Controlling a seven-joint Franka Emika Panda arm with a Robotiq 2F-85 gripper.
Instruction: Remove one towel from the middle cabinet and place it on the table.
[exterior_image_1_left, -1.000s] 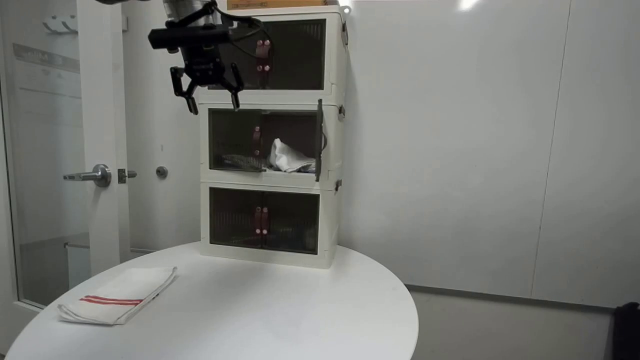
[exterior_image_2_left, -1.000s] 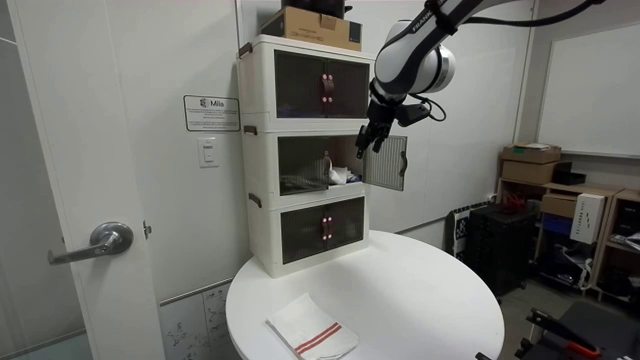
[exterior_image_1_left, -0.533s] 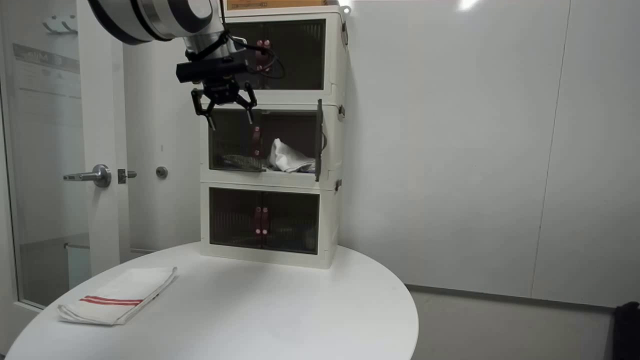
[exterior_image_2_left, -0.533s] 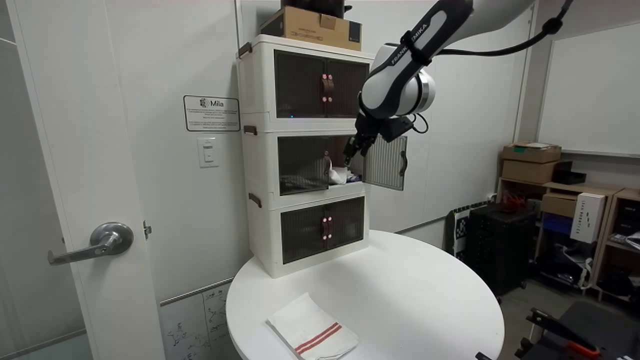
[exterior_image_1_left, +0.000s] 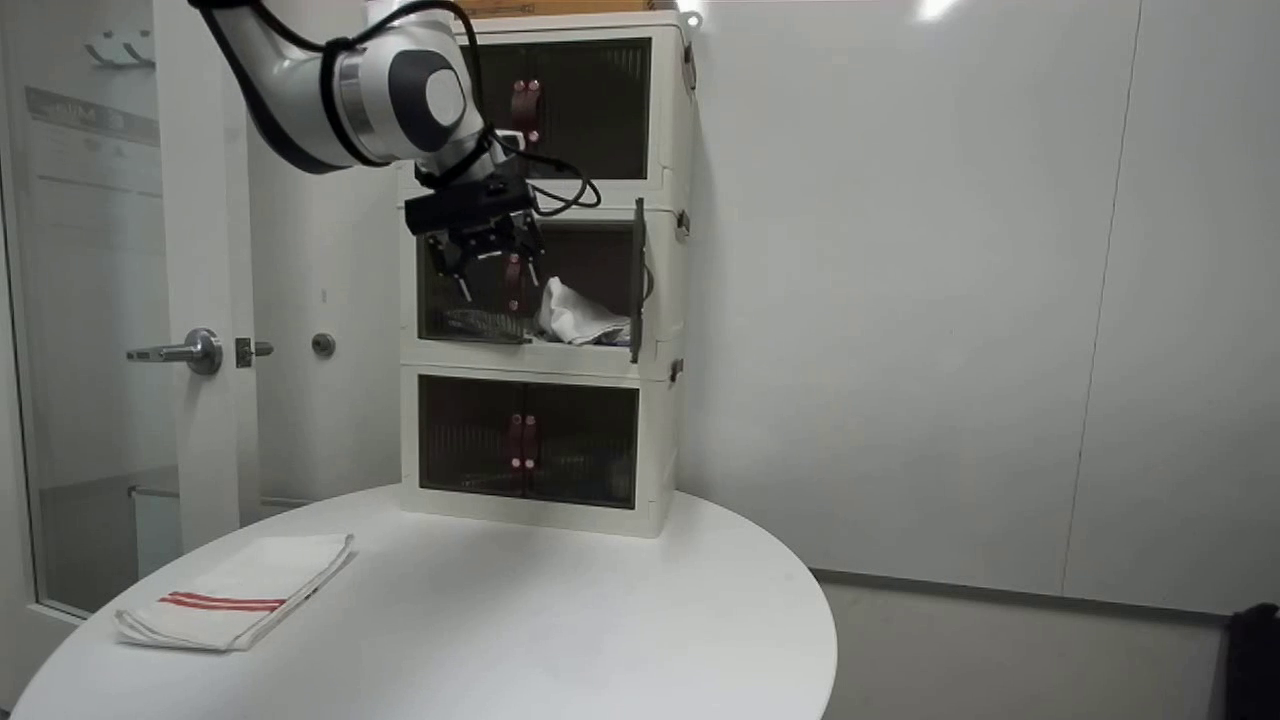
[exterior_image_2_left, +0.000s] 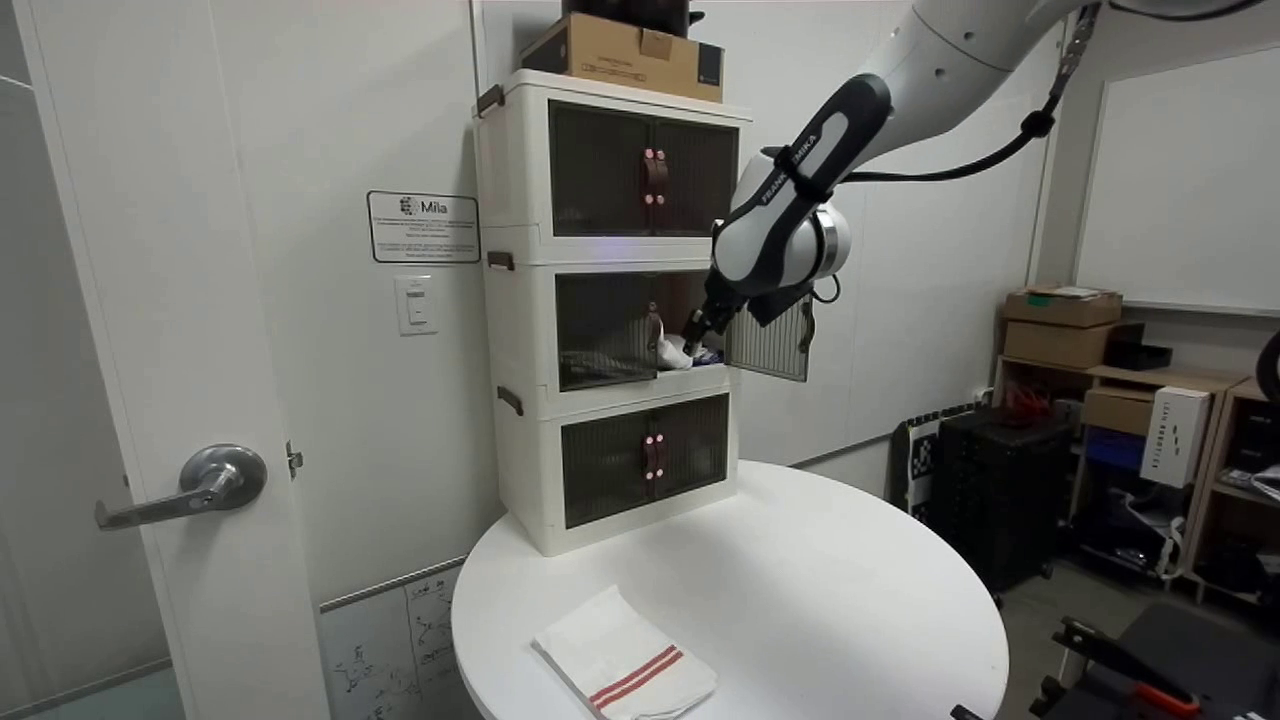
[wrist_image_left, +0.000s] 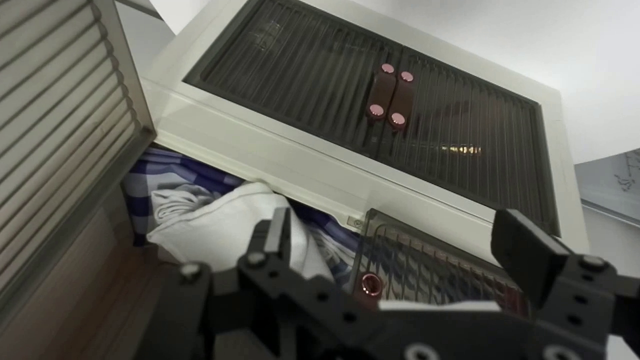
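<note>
The end effector (exterior_image_1_left: 500, 282) is released, its fingers (wrist_image_left: 276, 232) spread with nothing between them, just in front of the middle cabinet (exterior_image_2_left: 518, 330). The step in hand looks like the approach, with no grasp made. In the wrist view 1 finger overlaps the white towel (wrist_image_left: 225, 230); its partner stands before the closed door (wrist_image_left: 425, 260). Whether a fingertip touches cloth, I cannot tell. The towel lies crumpled inside, near the swung-out door (wrist_image_left: 65, 110), on or against blue checked cloth (wrist_image_left: 137, 190). Next probably calls for a sideways shift away from the closed door until the fingers straddle the towel, then reaching in and pinching that 1 piece alone. Farther out, the table (exterior_image_2_left: 850, 570) carries a folded towel (exterior_image_2_left: 620, 650) with 2 red stripes; placing remains to be done.
</note>
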